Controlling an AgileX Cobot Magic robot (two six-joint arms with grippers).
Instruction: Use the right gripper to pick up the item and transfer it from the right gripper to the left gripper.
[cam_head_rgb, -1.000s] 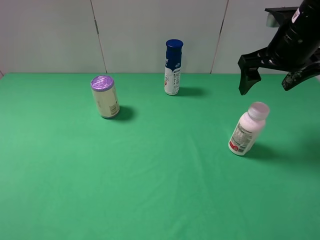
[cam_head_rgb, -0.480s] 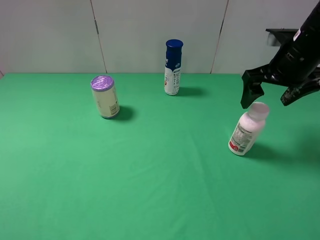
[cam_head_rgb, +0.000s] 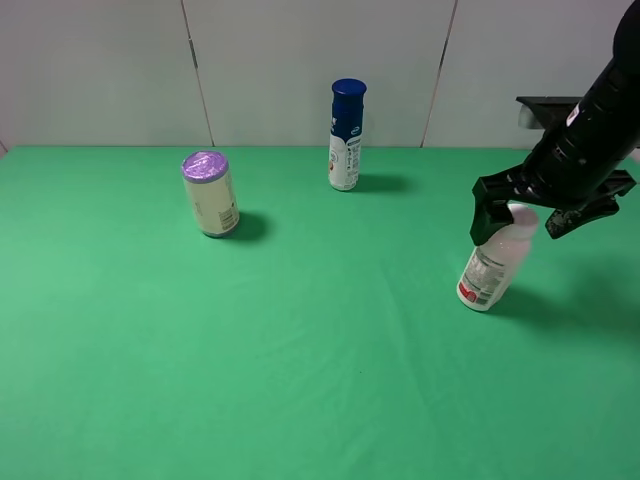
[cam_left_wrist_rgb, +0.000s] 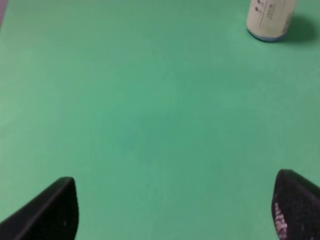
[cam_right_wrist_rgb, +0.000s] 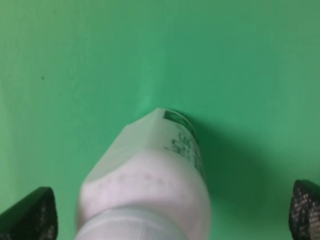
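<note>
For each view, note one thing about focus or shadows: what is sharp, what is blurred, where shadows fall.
Exterior high: sharp throughout; the cream can, blue-capped bottle and white bottle each throw a soft shadow to their right on the green cloth. Right wrist: the white bottle is too near the lens, blurred, its cap worst. Left wrist: no glare; the can's base crisp.

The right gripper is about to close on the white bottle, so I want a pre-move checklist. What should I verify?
1. Right gripper jaws open: ok.
2. White bottle between the jaws: ok, in both views.
3. Bottle standing on the green table: ok.
4. Jaws low enough for a firm grip: cannot tell.
5. Left gripper open and empty for the handover: ok.
6. Purple-lidded can and blue-capped bottle well away: ok.
</note>
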